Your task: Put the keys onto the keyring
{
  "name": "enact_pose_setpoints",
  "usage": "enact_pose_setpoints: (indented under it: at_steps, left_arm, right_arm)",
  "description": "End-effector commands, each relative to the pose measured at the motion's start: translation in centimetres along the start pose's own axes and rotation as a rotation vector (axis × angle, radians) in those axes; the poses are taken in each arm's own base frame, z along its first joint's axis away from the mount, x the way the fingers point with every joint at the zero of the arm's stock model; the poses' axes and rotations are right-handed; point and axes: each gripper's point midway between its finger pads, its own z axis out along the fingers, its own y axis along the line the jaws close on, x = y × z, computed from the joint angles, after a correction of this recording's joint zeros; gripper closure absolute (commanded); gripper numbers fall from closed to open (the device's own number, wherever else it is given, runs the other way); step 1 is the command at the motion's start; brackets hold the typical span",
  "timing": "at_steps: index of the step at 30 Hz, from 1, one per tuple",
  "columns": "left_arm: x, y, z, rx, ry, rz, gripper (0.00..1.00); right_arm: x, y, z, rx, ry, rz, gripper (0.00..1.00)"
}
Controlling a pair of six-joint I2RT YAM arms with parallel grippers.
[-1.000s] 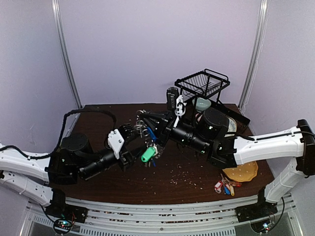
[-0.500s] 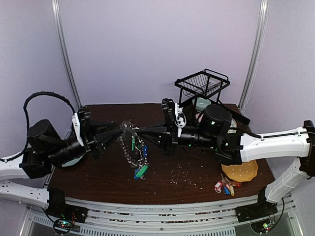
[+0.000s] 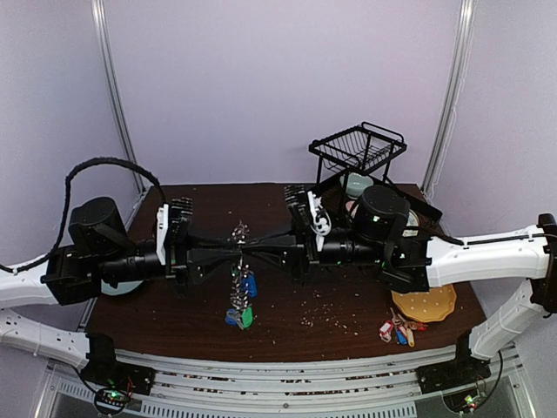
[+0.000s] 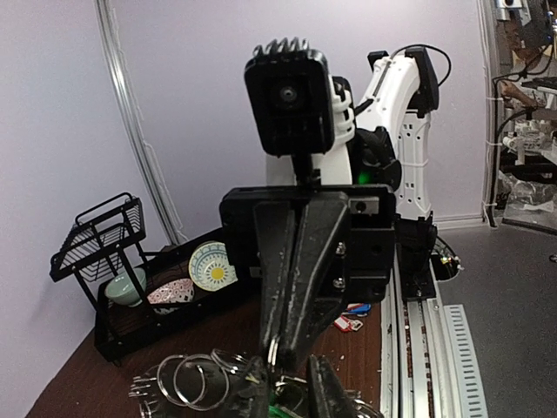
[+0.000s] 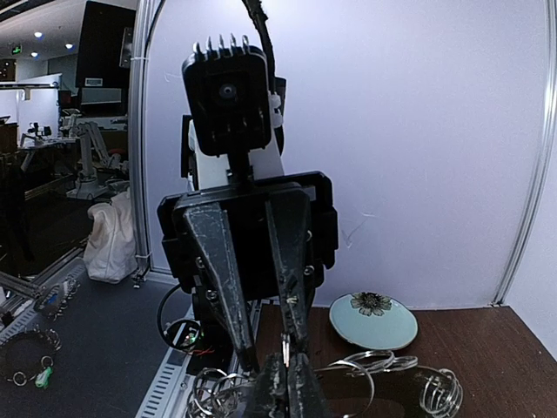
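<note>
At frame centre the right gripper (image 3: 254, 252) pinches the keyring (image 3: 238, 235) tight. The left gripper (image 3: 228, 256) is narrow around it, grip unclear. The keys (image 3: 243, 300) dangle below.

- The keyring (image 3: 239, 252) is silver, strung with silver loops.
- The keys (image 3: 249, 286) hanging from it have blue and green tags.
- The table (image 3: 348, 300) is dark brown, flecked with pale crumbs.
- The wire rack (image 3: 359, 148) is black.
- The flat plate (image 3: 426, 303) is yellow-orange.
- The loose bunch (image 3: 399, 331) has red, yellow and blue tags.
- The dish (image 5: 372, 320) is pale green with a dark flower in the middle.
- The propped plate (image 4: 213, 266) is white with a yellow sun and bluish marks around it.
</note>
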Motion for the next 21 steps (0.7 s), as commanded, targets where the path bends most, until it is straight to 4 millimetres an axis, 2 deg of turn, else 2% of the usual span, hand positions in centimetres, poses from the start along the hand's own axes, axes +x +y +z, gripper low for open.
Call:
enact_pose_setpoints:
  at_steps: [1, 4, 9, 11, 14, 15, 18, 21]
  left_arm:
    - [-1.2, 0.7, -0.3, -0.034, -0.022, 0.008, 0.87]
    - [-1.2, 1.1, -0.4, -0.056, -0.022, 0.009, 1.00]
    - [-0.5, 1.4, -0.4, -0.077, 0.008, 0.014, 1.00]
    - [-0.5, 2.1, -0.6, -0.118, 0.017, 0.018, 1.00]
    - [0.1, 3.6, -0.8, -0.201, 0.079, 0.038, 1.00]
    - [0.3, 3.8, -0.8, -0.209, 0.102, 0.049, 1.00]
    - [0.7, 4.2, -0.5, -0.210, 0.183, 0.078, 1.00]
    - [1.2, 4.3, 0.2, -0.195, 0.249, 0.097, 1.00]
  right_arm:
    - [-3.9, 0.7, -0.9, -0.022, -0.106, -0.072, 1.00]
    - [-4.1, 0.9, -0.9, -0.031, -0.108, -0.075, 1.00]
    - [-4.0, 0.9, -1.0, -0.029, -0.099, -0.088, 1.00]
    - [-3.6, 0.6, -1.1, -0.010, -0.065, -0.099, 1.00]
    - [-1.9, 0.0, -1.3, 0.017, 0.068, -0.153, 0.78]
    - [-1.0, -0.2, -1.4, 0.016, 0.138, -0.175, 0.74]
    - [0.9, -1.4, -1.9, 0.051, 0.310, -0.215, 0.70]
    - [1.6, -2.3, -1.9, 0.076, 0.398, -0.230, 0.69]
